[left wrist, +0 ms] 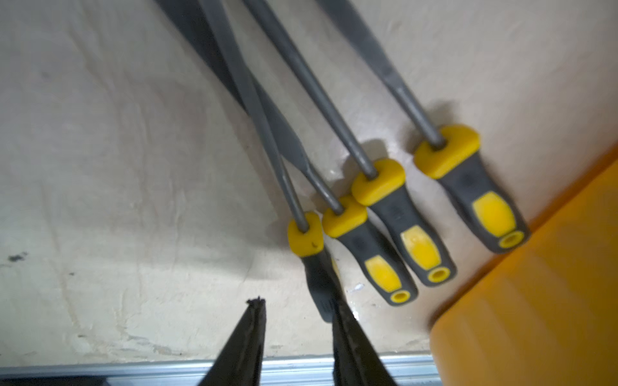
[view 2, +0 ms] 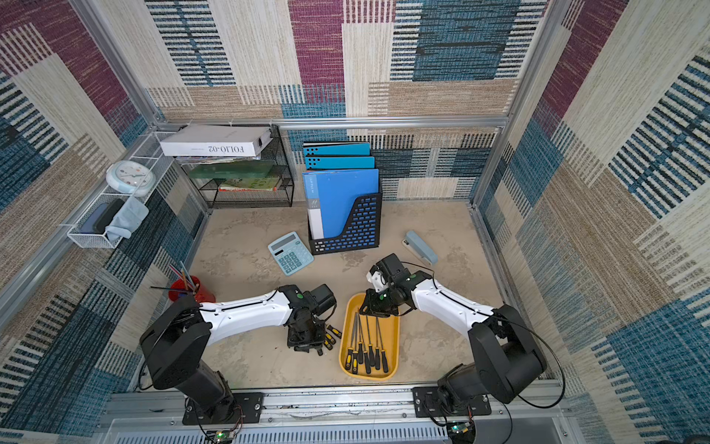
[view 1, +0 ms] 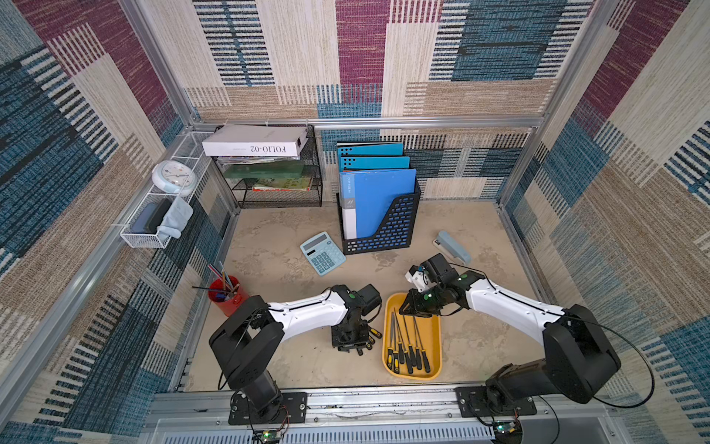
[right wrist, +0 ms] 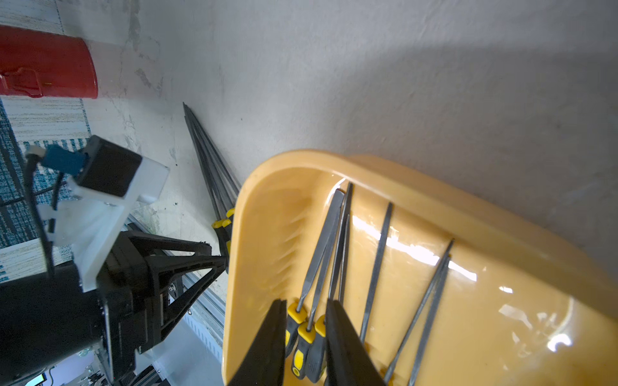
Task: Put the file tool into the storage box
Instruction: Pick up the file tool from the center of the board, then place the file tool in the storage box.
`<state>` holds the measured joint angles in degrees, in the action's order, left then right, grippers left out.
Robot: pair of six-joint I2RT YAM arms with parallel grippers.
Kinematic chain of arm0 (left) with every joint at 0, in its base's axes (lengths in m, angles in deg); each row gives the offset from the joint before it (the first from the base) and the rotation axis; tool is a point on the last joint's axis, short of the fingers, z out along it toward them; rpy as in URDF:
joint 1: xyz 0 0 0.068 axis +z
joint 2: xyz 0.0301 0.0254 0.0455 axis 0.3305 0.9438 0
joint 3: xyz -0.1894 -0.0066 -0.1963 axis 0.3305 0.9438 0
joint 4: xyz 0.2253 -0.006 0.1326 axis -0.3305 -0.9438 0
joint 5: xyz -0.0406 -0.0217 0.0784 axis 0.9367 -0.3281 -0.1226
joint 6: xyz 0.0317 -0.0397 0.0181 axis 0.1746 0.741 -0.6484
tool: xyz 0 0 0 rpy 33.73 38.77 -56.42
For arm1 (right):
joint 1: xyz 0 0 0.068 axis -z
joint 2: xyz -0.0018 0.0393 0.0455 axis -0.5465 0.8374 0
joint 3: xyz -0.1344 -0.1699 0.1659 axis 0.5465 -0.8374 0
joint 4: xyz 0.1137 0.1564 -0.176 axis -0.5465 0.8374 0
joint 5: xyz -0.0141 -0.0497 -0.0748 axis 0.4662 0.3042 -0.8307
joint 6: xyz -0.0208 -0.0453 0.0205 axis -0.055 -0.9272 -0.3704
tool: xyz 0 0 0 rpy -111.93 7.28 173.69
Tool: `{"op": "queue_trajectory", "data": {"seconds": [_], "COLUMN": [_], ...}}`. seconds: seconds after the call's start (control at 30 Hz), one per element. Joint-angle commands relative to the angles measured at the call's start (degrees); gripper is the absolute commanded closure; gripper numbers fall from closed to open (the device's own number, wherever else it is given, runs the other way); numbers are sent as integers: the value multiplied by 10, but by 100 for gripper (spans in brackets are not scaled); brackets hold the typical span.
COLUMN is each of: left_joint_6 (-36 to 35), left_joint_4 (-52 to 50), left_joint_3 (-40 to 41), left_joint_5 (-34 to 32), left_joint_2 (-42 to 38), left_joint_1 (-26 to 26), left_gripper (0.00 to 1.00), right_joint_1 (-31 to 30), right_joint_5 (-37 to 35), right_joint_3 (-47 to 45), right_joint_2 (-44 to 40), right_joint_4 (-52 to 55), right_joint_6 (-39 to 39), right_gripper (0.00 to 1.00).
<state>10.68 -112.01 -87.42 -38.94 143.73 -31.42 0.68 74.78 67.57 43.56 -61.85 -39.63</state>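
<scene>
The storage box [view 1: 433, 332] lies nearest, several file tools [view 1: 410, 351] inside; beside it four loose files [left wrist: 378, 187] rest on the bench [left wrist: 117, 167]; the left gripper [left wrist: 296, 307] has its jaws narrow, not gripping, the outermost handle [left wrist: 306, 234] against one finger [left wrist: 351, 341]; it should centre that handle before squeezing, then lift clear of the rim; farther off, the right gripper [right wrist: 305, 302] hovers over the box's far end, jaws narrow, empty.

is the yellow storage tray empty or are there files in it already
Not empty: several files lie flat inside the storage box, handles at its near end. Other files lie on the table beside it.
</scene>
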Motion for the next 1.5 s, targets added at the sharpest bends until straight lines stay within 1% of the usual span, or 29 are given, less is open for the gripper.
{"op": "queue_trajectory", "data": {"seconds": [0.0,0.37,0.47,0.53,0.57,0.67,0.8,0.93,1.03,1.07,1.13,1.27,1.47], "left_joint_6": [-1,-23,-33,-39,-42,-51,-66,-107,-150,-156,-170,-182,-189], "left_joint_4": [-25,-47,-50,-58,-64,-83,-115,-107,-45,-29,-22,-21,-18], "left_joint_3": [-2,-14,-12,-10,-8,-1,12,17,27,28,22,10,2], "left_joint_5": [-24,-41,-37,-39,-40,-41,-42,-9,79,108,139,150,155], "left_joint_2": [10,41,42,39,35,4,-76,-160,-201,-206,-198,-180,-184], "left_joint_1": [1,1,0,1,1,2,1,1,2,2,2,1,1], "left_gripper": [63,64,72,85,89,93,95,96,96,96,96,96,96], "right_joint_1": [-1,-1,-1,-1,0,-1,0,-3,-15,-22,-34,-60,-83], "right_joint_5": [7,10,11,11,11,21,78,138,163,168,169,157,133], "right_joint_3": [6,18,21,22,23,23,16,1,2,5,13,15,12], "right_joint_2": [6,21,22,22,22,20,13,4,9,14,23,39,55], "right_joint_4": [6,2,1,0,0,-6,-55,-143,-197,-208,-220,-238,-238], "right_joint_6": [-16,-20,-19,-17,-16,-8,28,85,122,130,142,166,178], "right_gripper": [73,74,74,74,74,74,73,63,60,59,59,59,60]}}
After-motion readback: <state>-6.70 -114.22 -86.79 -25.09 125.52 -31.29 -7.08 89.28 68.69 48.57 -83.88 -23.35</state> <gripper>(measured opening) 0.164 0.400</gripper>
